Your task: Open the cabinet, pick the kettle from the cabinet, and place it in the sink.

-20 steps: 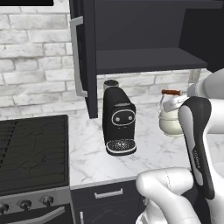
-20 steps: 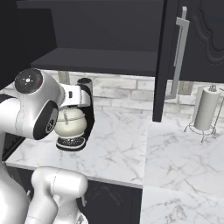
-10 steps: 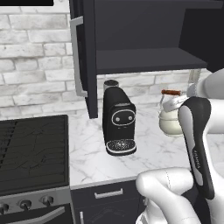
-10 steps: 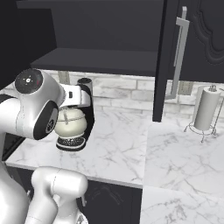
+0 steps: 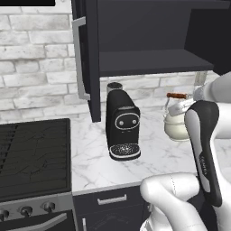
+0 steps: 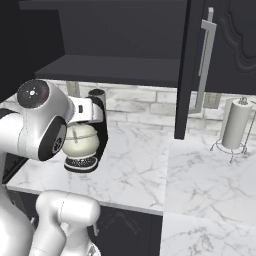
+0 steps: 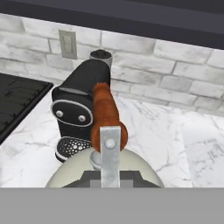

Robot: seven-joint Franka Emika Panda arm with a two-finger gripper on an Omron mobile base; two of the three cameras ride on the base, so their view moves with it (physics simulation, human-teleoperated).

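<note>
The cabinet (image 5: 149, 61) stands open, its left door (image 5: 88, 58) and right door (image 6: 220, 45) swung out, and its shelf is bare. The cream kettle (image 5: 176, 124) with a reddish-brown handle (image 7: 107, 116) is below the shelf, over the marble counter, just right of the coffee machine. My gripper (image 5: 193, 95) is shut on the handle from the front. In the right base view my white arm covers part of the kettle (image 6: 80, 141). Whether the kettle's base touches the counter I cannot tell. The sink is out of view.
A black coffee machine (image 5: 122, 126) stands on the counter close to the kettle. A black stove (image 5: 31, 153) lies to the left. A paper towel holder (image 6: 235, 125) stands at the far right. The open doors jut out over the counter (image 6: 150, 170).
</note>
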